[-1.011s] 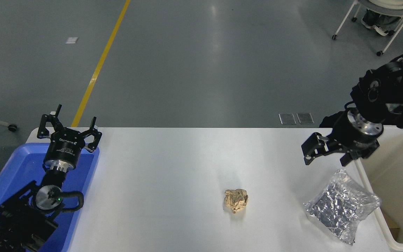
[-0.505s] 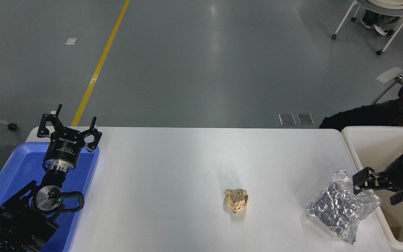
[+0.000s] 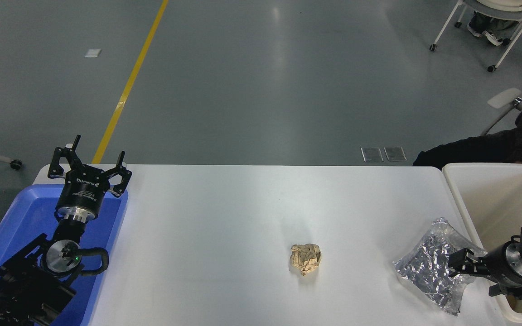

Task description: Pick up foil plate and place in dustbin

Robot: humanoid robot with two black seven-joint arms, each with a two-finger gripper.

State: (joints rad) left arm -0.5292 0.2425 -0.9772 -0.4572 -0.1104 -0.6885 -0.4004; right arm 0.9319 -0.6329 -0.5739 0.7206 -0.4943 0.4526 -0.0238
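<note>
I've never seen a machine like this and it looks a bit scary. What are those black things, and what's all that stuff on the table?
Nothing scary here. The black things are a robot's two arms, and the camera sits high up on the robot, looking down over its white table. Each arm ends in a gripper with jaws for grabbing. The left gripper rests over a blue tray, jaws open. The right gripper reaches in from the right edge and sits at the crumpled foil plate; I can't tell whether its jaws have closed on it. Just beside the plate is the big cream dustbin. In the middle lies a small tan paper ball, held by nothing.
</note>
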